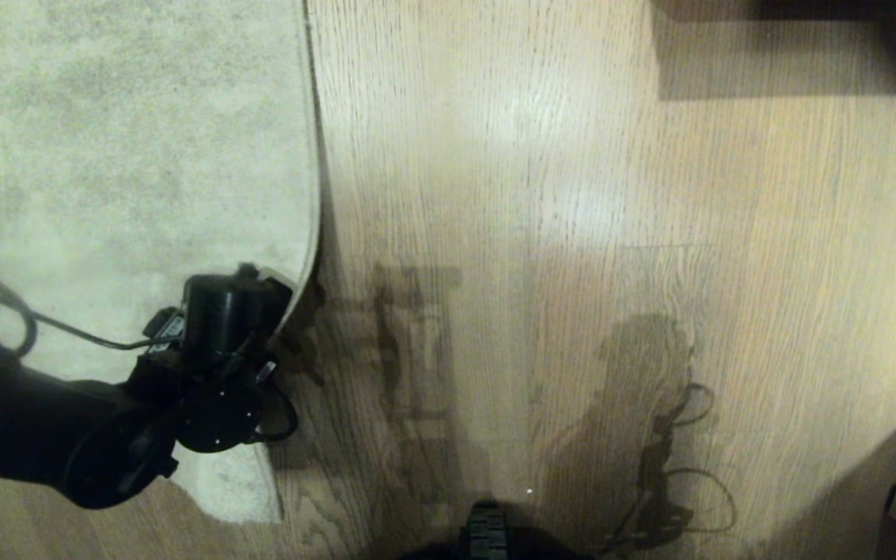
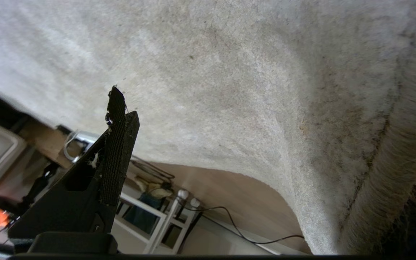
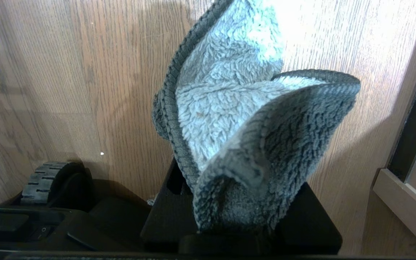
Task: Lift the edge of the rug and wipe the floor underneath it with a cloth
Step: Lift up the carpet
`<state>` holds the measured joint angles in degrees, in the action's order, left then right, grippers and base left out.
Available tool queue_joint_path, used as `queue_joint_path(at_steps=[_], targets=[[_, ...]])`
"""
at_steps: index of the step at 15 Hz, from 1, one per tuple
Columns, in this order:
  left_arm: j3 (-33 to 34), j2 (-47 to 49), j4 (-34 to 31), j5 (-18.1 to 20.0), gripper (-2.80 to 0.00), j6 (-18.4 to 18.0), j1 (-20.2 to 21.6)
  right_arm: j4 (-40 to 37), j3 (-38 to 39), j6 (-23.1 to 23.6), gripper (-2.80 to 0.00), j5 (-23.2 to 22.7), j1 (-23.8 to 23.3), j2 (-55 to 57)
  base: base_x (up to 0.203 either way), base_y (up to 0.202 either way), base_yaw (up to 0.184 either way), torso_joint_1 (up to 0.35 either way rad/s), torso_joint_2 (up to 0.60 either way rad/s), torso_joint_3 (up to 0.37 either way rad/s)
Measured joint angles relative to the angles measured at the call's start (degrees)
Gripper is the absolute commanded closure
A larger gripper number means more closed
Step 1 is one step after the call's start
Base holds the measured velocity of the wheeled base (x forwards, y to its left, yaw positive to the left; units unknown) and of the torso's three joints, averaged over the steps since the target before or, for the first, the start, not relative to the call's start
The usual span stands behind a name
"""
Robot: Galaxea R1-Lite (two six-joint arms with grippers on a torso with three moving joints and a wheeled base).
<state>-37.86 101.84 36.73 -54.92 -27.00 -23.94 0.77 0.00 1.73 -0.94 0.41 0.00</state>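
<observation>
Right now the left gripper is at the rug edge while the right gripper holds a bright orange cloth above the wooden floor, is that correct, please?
Not quite: the cloth is grey, not bright orange, as the right wrist view shows. The rest stands: the right gripper holds it above the wooden floor, and the left gripper is at the rug edge.

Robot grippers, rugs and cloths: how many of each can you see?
Grippers: 2, the left gripper at the rug edge and the right gripper shut on the cloth
Rugs: 1
Cloths: 1
Total: 4
</observation>
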Motion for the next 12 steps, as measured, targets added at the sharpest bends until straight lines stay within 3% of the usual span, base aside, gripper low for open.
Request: queue_joint_path(at_steps=[5,6,12], targets=[[0.3,0.4,0.0,-0.8,-2.80,1.5,-1.9,0.0,0.0,0.0,0.00,0.0,0.0,0.0,0.000,0.000,0.000,0.000,0.00,0.000],[0.4,0.4,0.0,-0.8,0.00,1.5,-2.0,0.0,0.0,0.0,0.00,0.0,0.0,0.0,0.000,0.000,0.000,0.000,0.00,0.000],[0.9,0.7,-0.4,-0.1,0.00,1.6,-1.9,0.0,0.0,0.0,0.00,0.0,0.0,0.0,0.000,0.000,0.000,0.000,0.00,0.000]])
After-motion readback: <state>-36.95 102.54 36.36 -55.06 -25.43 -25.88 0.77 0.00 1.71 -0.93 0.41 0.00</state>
